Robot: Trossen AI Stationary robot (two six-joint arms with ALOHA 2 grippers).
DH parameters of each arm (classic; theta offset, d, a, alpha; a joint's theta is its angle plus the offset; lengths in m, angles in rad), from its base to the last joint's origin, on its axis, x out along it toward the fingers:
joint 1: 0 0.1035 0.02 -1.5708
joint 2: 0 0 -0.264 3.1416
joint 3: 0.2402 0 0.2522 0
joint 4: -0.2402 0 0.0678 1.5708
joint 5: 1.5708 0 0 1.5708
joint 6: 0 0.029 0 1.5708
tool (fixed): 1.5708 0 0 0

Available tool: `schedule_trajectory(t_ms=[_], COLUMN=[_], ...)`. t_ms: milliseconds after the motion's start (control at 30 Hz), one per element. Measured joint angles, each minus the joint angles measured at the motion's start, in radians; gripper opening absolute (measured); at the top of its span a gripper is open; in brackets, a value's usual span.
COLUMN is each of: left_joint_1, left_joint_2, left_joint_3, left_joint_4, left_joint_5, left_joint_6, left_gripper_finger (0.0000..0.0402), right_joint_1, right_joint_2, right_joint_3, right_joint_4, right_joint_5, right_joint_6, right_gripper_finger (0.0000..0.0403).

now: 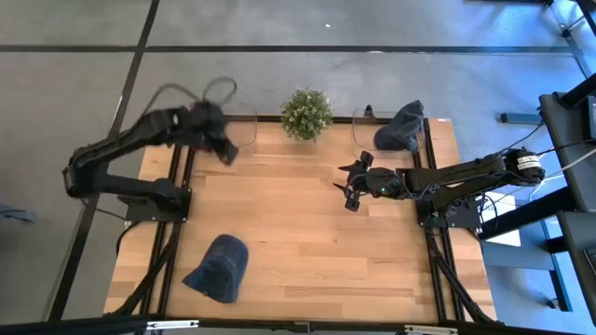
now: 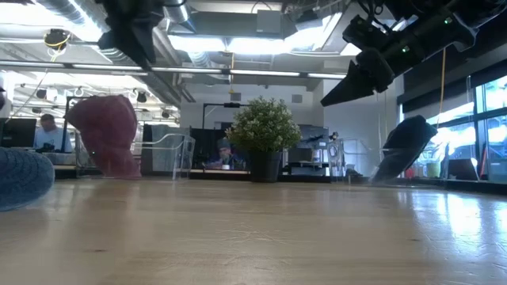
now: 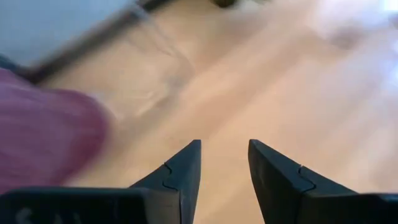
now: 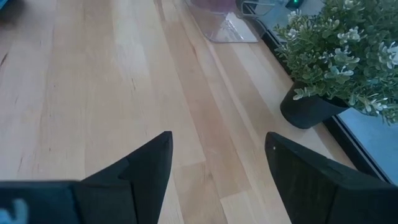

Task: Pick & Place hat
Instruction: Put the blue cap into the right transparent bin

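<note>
A blue hat (image 1: 220,268) lies on the surface (image 1: 307,223) near its front left corner, ungrasped. Both arms hover empty: left gripper (image 1: 226,154) released near the far-left bin (image 1: 244,130), right gripper (image 1: 349,189) spread wide mid-surface. Next comes, seemingly, the reach toward the hat.

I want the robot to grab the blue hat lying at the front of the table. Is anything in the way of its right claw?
Nothing visible: only bare wooden table lies between the open right gripper and the dark blue cloth hat.
</note>
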Motion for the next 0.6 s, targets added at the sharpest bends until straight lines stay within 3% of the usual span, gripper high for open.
schedule_trajectory(t_ms=[267,367,600], left_joint_1=[-0.505,-0.700,-1.050], left_joint_2=[-0.076,-0.059,0.046], left_joint_3=[-0.243,-0.273,-0.277], left_joint_4=[0.134,0.181,0.273], left_joint_5=[-0.018,-0.038,-0.206], left_joint_6=[-0.288,-0.447,-0.812], left_gripper_finger=[0.0128,0.0127,0.0128], right_joint_1=[0.000,0.000,0.000], right_joint_2=[0.000,0.000,0.000], right_joint_3=[0.000,0.000,0.000], right_joint_4=[0.007,0.006,0.005], right_joint_5=[0.000,0.000,0.000], right_joint_6=[0.001,-0.001,0.001], right_gripper_finger=[0.0256,0.0256,0.0256])
